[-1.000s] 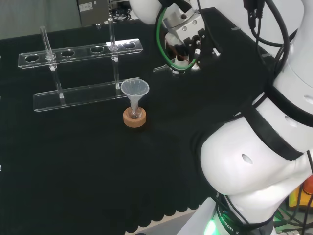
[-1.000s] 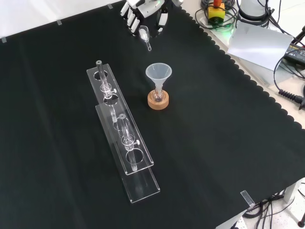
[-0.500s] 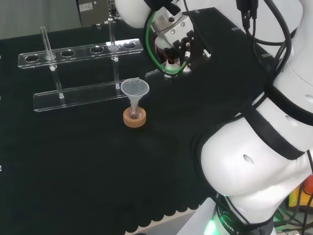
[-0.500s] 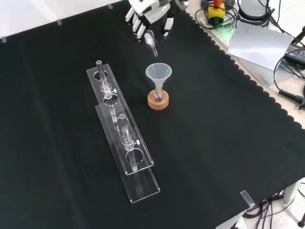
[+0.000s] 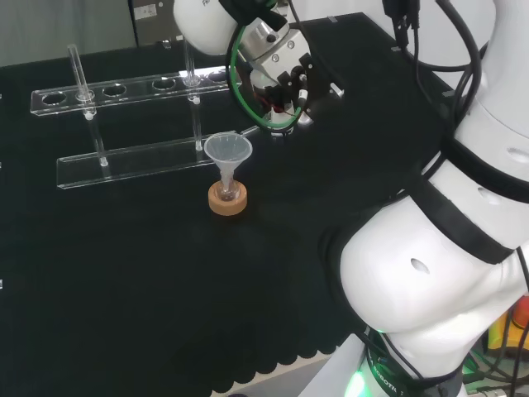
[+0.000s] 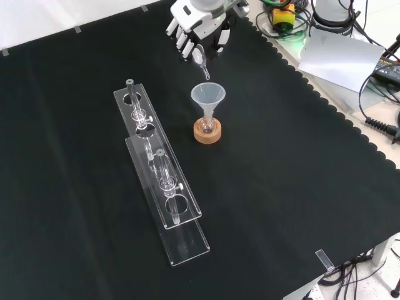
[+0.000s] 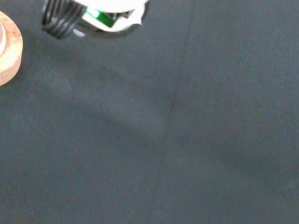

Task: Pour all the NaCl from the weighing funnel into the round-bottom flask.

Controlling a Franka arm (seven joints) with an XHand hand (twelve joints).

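Observation:
The hand is curled round a small clear weighing funnel, whose thin stem points down towards the cloth. In the front view it hangs just above and behind a clear funnel that sits in the neck of a small round-bottom flask on a cork ring. In the head view the hand is to the right of that funnel, a little higher, with the cork ring below it. An edge of the cork ring appears in the wrist view.
A clear two-tier tube rack with a few glass tubes stands left of the flask in the front view, and behind it in the head view. The arm's big white links fill the right of the head view.
The hand with the weighing funnel has moved steadily towards the funnel on the flask: leftward in the head view, downward in the front view. Flask and rack have stayed put.

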